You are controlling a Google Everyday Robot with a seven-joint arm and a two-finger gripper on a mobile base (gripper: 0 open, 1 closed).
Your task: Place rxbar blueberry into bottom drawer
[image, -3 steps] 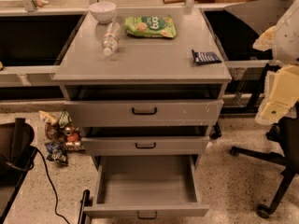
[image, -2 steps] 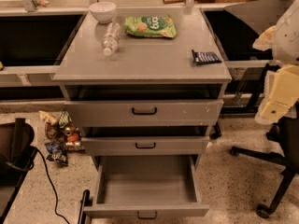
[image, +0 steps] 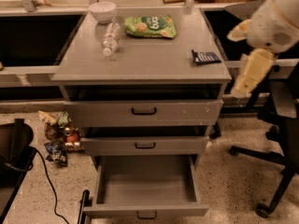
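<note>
Three drawers make up the front of a grey metal cabinet (image: 140, 62), the biggest thing in view, standing on a speckled floor. The bottom drawer (image: 145, 212), the lowest and deepest, is pulled well out, and its grey inside is bare. Its small dark handle shows at the lower edge of the view. The top drawer (image: 144, 112) and the middle drawer (image: 145, 145) sit further in, each with a dark gap above its front.

At the right, a cream-and-white robot arm (image: 275, 22) reaches in from the upper corner, past the cabinet's right edge. Below it stands a dark office chair (image: 280, 125) on castors. The gripper (image: 240, 90) hangs off the arm just right of the cabinet top, pointing down and apart from everything on the cabinet. It has hold of nothing that can be seen, and it is fully open.

On the cabinet top, a green chip bag (image: 150, 26) lies flat near the back. To its left, a clear water bottle (image: 110, 38) lies on its side, with a white bowl (image: 103, 10) behind it at the back left. The rxbar blueberry (image: 205, 57), a small dark navy wrapper, lies flat near the top's right edge, well apart from the bag and the open drawer. A little heap of snack wrappers (image: 58, 136) lies on the floor left of the cabinet.
</note>
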